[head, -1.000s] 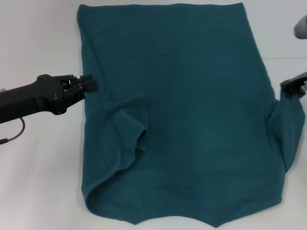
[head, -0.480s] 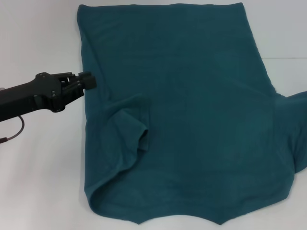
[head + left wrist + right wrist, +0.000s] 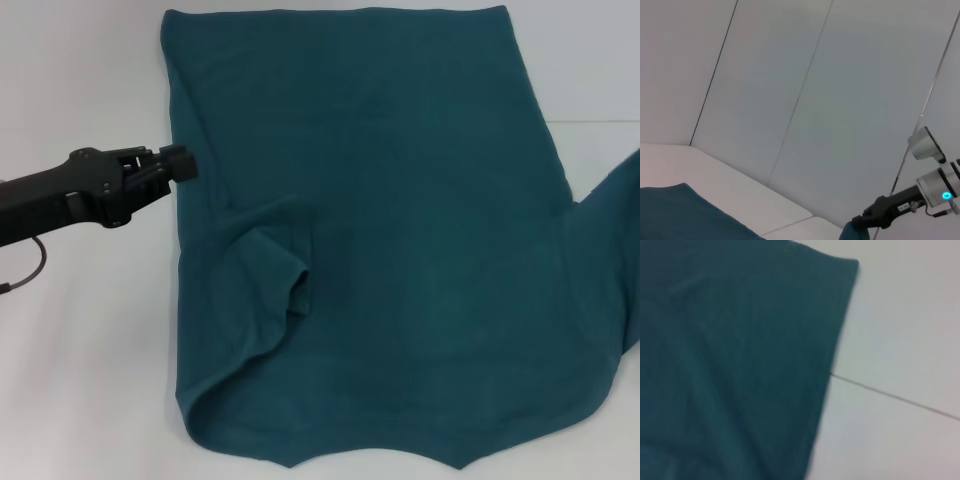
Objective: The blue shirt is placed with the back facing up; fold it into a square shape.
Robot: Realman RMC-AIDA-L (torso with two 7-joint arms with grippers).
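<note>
Was a white table (image 3: pixel 90 350) under pale panelled walls (image 3: pixel 790 90). Counted one blue shirt (image 3: pixel 400 250), spread plain-side up across the table, left sleeve folded inward. Counted two grippers: left gripper (image 3: pixel 183 165) at the shirt's left edge, fingers together; right gripper (image 3: pixel 862 222) pinching teal cloth.

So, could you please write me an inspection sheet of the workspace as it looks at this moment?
Surface: white table top, a thin seam line across it at the robot's right.
Job's things: large dark teal-blue cotton T-shirt lying flat, plain side up; left sleeve folded in onto the body, right sleeve spread outward past the picture's edge.
Clutter: nothing seen.
Grippers: left gripper at the shirt's left edge; right gripper appears only in the left wrist view, dark, against teal cloth.
Cables: thin dark cable looping under the left arm.
Surroundings: pale panelled wall behind the table.
</note>
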